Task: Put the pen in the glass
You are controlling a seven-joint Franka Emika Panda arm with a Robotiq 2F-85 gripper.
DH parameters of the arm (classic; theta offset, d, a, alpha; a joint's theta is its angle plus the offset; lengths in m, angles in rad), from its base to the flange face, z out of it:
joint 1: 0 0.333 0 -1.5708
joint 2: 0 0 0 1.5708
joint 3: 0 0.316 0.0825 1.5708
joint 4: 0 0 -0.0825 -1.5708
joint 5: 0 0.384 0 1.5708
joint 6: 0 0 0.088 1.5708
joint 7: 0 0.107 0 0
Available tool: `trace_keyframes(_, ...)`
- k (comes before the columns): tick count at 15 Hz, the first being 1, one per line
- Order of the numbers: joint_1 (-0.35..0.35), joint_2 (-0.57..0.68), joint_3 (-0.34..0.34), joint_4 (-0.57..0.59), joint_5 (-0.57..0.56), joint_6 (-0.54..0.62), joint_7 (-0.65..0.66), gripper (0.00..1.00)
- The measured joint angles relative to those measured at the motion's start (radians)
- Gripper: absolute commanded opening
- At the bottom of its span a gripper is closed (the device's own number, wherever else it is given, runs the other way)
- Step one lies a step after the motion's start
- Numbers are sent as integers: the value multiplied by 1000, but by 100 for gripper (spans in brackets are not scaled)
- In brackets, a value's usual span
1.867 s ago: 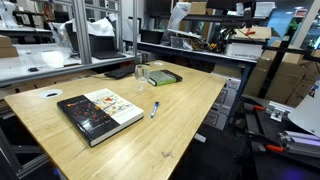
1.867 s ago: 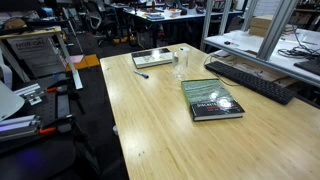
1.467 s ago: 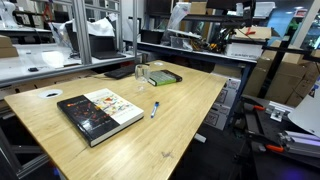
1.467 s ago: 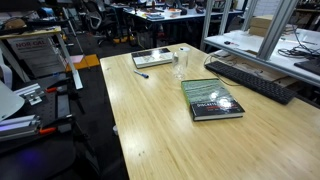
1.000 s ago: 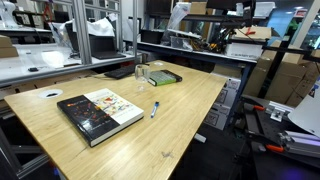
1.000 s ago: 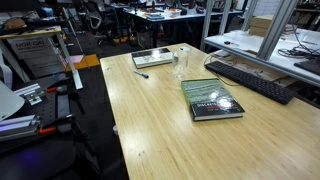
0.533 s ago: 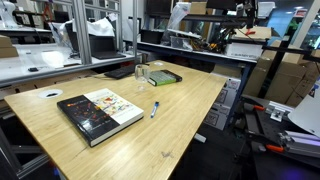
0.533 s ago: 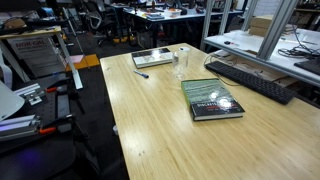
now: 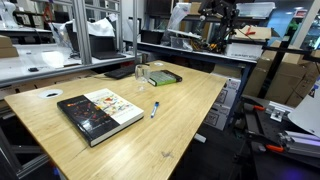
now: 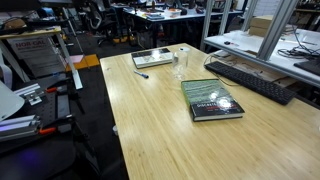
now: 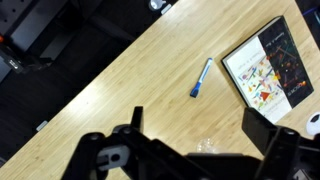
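One thing had changed: the arm (image 9: 220,12) had swung into the top of an exterior view, where a moment earlier we saw only its edge. Nothing on the table (image 9: 190,125) had shifted.

The pen (image 11: 201,77) lay flat on bare wood. In the wrist view it sat out ahead of the fingertips, roughly on the line between them and well below. The gripper (image 11: 195,118) held nothing, and its fingers (image 11: 135,125) stood wide apart.

The book (image 11: 268,65) lay beyond the pen's side, out past one finger. In an exterior view the glass (image 10: 181,66) stood upright just beside a green slab (image 10: 152,58), near the book's far end and well apart from the pen. We could not pick out the glass with any confidence from the wrist.

We judged that the approach had only begun. The arm was high and the pen was untouched. A long descent was still needed, with the open fingers turned to straddle the pen across its length.
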Motion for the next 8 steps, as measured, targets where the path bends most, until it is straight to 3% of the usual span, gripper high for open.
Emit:
trace_keyframes(4, -4, 15, 161, -71, -109, 193, 312, 100)
trace_keyframes(8, -74, 75, 318, -92, -352, 241, 671, 100)
